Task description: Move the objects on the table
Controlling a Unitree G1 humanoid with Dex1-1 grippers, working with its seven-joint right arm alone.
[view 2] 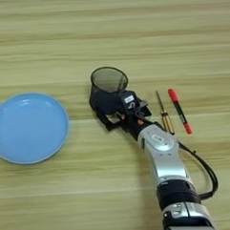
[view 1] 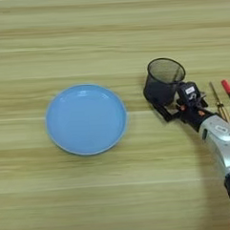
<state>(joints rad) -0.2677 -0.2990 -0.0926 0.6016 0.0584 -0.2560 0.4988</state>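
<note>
On table: one plate, one mesh cup, two thin tools.

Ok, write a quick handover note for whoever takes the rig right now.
Right gripper: at the base of the mesh cup, fingers around its lower wall; grip looks closed on it, but not certain.
Cup: upright on the table, right of the blue plate, apart from it.
Red-tipped pen and a thin yellowish tool: lying side by side, right of the gripper, untouched.
Plate holds nothing.
Done: cup reached. Left: moving the cup, then both tools.
</note>
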